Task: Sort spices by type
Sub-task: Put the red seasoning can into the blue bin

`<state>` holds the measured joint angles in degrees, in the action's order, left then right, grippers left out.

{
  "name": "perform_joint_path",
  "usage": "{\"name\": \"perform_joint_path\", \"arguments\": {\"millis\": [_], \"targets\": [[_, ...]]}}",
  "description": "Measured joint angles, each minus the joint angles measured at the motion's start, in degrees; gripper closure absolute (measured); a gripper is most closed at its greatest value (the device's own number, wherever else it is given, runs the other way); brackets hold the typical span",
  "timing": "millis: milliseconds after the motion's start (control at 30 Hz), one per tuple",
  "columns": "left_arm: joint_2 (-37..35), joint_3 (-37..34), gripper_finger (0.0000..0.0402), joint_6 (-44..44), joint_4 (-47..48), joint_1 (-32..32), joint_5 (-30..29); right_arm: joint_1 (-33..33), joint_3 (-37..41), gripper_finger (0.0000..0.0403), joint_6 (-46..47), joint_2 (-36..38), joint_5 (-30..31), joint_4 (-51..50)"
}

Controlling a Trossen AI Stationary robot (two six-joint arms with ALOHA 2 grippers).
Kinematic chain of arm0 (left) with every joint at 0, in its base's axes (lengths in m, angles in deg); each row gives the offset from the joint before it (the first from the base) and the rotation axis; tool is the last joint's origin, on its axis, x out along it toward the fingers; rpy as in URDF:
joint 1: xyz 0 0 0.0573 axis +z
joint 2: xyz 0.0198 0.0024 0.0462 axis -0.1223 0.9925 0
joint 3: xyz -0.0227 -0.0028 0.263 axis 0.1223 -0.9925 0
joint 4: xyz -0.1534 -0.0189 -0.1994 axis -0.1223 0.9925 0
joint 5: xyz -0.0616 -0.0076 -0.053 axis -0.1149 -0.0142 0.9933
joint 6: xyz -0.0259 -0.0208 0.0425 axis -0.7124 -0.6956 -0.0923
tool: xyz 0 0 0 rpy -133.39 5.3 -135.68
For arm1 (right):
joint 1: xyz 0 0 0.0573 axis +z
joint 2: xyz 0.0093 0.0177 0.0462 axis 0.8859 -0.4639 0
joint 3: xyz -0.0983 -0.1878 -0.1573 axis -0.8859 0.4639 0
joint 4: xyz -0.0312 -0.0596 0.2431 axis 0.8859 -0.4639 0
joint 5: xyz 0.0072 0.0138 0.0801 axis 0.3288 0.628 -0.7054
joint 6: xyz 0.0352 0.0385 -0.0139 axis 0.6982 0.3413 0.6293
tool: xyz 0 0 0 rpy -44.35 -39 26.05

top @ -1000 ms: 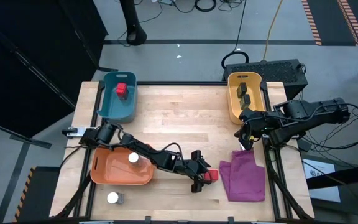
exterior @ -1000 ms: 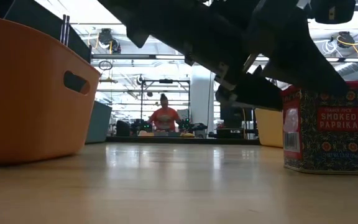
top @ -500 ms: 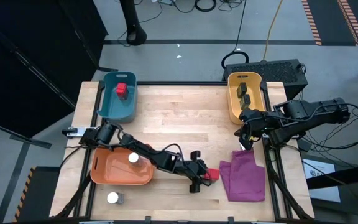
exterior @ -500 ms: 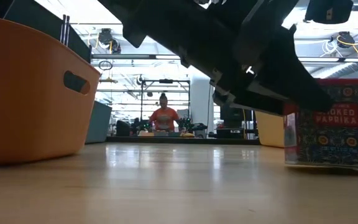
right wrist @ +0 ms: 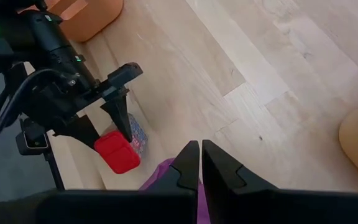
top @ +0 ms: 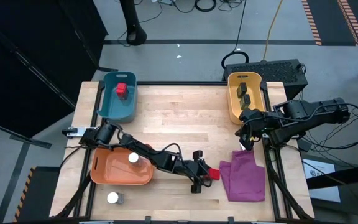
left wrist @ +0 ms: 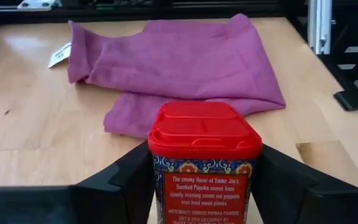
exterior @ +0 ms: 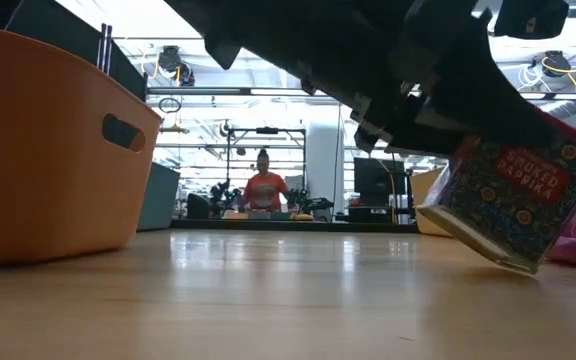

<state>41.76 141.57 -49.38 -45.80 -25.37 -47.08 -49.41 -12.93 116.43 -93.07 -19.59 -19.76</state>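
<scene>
A red-lidded paprika tin (left wrist: 204,155), one of the spices, sits near the table's front middle, just left of the purple cloth (top: 244,176). My left gripper (top: 207,176) is shut on it. A second red tin (top: 122,89) lies in the teal bin, and two dark grey ones (top: 243,93) lie in the yellow bin. One white-lidded jar (top: 133,158) stands in the orange bin, another (top: 112,198) on the table at the near left. My right gripper (top: 246,142) hangs shut above the table, between the yellow bin and the cloth. My left gripper pinches the paprika tin between its two fingers (left wrist: 126,183), on two opposite side walls (left wrist: 157,186) just under the red lid. The fingers slant down from the table's left. The tin (exterior: 513,205) is tilted, top toward the table's right, its left bottom edge raised.
The teal bin (top: 107,102) stands far left, the yellow bin (top: 232,102) far right, and the orange bin (top: 114,173) near left under my left arm. Bare wood lies between the bins. A person sits far off in the room behind the table.
My left gripper has closed in on the paprika tin. The tin stood upright on the table and is now tipped, its top toward the right and its left bottom edge raised.
</scene>
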Motion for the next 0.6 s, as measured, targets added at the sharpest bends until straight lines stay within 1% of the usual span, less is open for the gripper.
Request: {"name": "perform_joint_path", "arguments": {"millis": [100, 233, 300, 367, 467, 600], "targets": [[-1.13, 0.68, 0.0202, 0.22, 0.29, 0.0, -2.31, 0.0, 0.0, 0.0403, -0.01, 0.0, 0.0, -0.02], [-3.49, 0.98, 0.0202, 1.64, 0.77, 0.2, -6.22, 0.0, 0.0, 0.0403, -0.41, 0.0, 0.0, -0.04], [-4.25, 0.88, 0.0202, 1.29, 3.15, 0.47, -7.47, 0.0, 0.0, 0.0403, -0.75, 0.01, 0.0, -0.08], [-5.41, 0.74, 0.0202, 1.27, 4.73, 0.68, -10.04, 0.0, 0.0, 0.0403, -1.16, 0.02, 0.0, -0.14], [-9.49, 0.77, 0.0202, 2.47, 5.92, 0.99, -16.62, 0.0, 0.0, 0.0403, -1.45, 0.02, 0.0, -0.2], [-15.79, 0.91, 0.0202, 2.81, 12.27, 1.73, -28.17, 0.0, 0.0, 0.0403, -1.7, 0.1, 1.55, -0.47]]}}
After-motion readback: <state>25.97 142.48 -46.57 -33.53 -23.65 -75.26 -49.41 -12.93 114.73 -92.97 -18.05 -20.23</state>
